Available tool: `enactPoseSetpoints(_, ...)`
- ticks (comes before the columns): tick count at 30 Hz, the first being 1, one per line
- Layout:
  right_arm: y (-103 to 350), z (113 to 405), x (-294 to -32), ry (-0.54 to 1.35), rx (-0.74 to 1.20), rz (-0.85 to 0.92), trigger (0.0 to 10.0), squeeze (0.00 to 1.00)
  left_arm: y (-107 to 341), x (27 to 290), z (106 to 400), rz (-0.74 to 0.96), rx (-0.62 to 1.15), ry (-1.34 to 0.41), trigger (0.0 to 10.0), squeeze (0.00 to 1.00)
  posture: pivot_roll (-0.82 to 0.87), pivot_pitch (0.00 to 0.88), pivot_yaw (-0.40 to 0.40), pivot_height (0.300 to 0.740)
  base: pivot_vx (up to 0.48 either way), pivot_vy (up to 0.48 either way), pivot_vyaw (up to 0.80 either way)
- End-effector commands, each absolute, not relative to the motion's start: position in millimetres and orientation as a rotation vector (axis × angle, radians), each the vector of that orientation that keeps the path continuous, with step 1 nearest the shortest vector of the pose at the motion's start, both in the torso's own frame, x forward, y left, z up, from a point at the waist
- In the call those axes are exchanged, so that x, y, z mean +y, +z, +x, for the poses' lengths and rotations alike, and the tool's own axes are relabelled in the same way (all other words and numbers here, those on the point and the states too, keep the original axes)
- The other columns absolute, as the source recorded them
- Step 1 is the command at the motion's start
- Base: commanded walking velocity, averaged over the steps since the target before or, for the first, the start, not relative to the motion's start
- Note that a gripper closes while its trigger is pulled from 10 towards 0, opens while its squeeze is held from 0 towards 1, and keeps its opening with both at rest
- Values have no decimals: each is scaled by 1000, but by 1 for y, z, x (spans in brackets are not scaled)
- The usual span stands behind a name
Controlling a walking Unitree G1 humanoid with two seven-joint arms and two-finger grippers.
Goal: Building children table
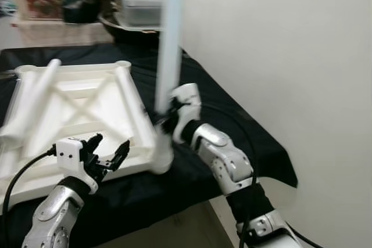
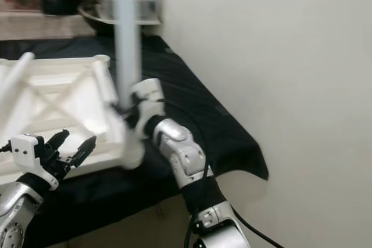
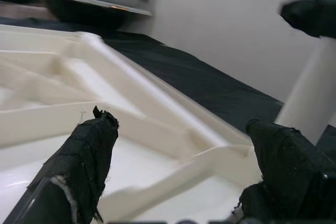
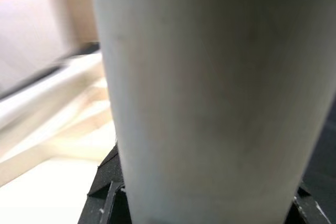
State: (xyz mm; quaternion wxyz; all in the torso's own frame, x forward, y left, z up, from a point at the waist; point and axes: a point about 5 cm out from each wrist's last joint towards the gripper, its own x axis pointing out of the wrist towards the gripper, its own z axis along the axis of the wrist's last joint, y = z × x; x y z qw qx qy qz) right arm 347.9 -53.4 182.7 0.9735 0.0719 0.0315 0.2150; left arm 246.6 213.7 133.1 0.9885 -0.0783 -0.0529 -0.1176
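At the near right corner of the tabletop (image 1: pixel 87 108), a white leg (image 1: pixel 168 56) stands upright in its corner socket, the right gripper (image 1: pixel 164 121) clamped on its lower part, jaws closed around the tube. The right wrist view shows the tube pressed between the black fingers (image 4: pixel 102 182). The grip sits low, probably so that force goes straight down into the socket and the long tube cannot lever sideways. The tabletop lies upside down on the black-draped worktop (image 1: pixel 232 114), ribbed underside up, which exposes the sockets for fitting. It reaches the worktop's near edge, and the socketed corner lies close to that edge. The left gripper (image 1: pixel 107 155) hovers over the tabletop's near rim, jaws wide and holding nothing, seemingly ready to steady the frame. A second leg (image 1: pixel 32 105) slants across the tabletop's left side; it lies loose, not seated in a socket. The leg's seating depth is hidden. Boxes (image 1: pixel 136 4) stand beyond the worktop's far edge.
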Motion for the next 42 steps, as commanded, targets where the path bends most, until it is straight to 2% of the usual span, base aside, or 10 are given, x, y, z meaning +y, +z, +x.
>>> enactPoseSetpoints(1, 154, 343, -73, 304, 214, 144, 2118, 0, 130, 212, 246, -173, -95, -244, 10000, 0, 152, 0, -137, 740, 0, 0, 0)
enactPoseSetpoints(5, 153, 337, -64, 373, 216, 147, 10000, 0, 130, 211, 246, -174, -95, -246, 10000, 0, 152, 0, -136, 740, 0, 0, 0)
enactPoseSetpoints(9, 171, 333, -46, 551, 115, 214, 10000, 1000, 130, 211, 247, -175, -95, -249, 10000, 0, 148, 0, -134, 740, 0, 0, 0)
enactPoseSetpoints(11, 179, 330, -37, 677, 91, 256, 10000, 1000, 130, 211, 247, -175, -95, -250, 10000, 0, 148, 0, -134, 740, 0, 0, 0)
enactPoseSetpoints(12, 189, 325, -31, 809, 47, 271, 10000, 0, 130, 211, 247, -176, -95, -251, 10000, 0, 148, 0, -137, 740, 0, 0, 0)
enactPoseSetpoints(23, 190, 281, -25, 1414, 25, 139, 10000, 0, 131, 211, 248, -180, -101, -247, 10000, 0, 154, 0, -149, 740, 0, 0, 0)
enactPoseSetpoints(26, 184, 291, -23, 1298, 30, 161, 0, 0, 131, 211, 248, -181, -103, -244, 10000, 0, 161, 0, -152, 740, 0, 0, 0)
enactPoseSetpoints(38, 137, 345, -67, 381, 289, 168, 275, 0, 131, 211, 247, -185, -101, -252, 10000, 0, 149, 0, -138, 740, 0, 0, 0)
enactPoseSetpoints(39, 133, 344, -69, 363, 300, 140, 10000, 0, 131, 211, 247, -184, -100, -253, 10000, 0, 149, 0, -138, 740, 0, 0, 0)
enactPoseSetpoints(42, 139, 339, -63, 428, 252, 156, 10000, 0, 131, 211, 247, -184, -99, -253, 10000, 0, 154, 0, -136, 740, 0, 0, 0)
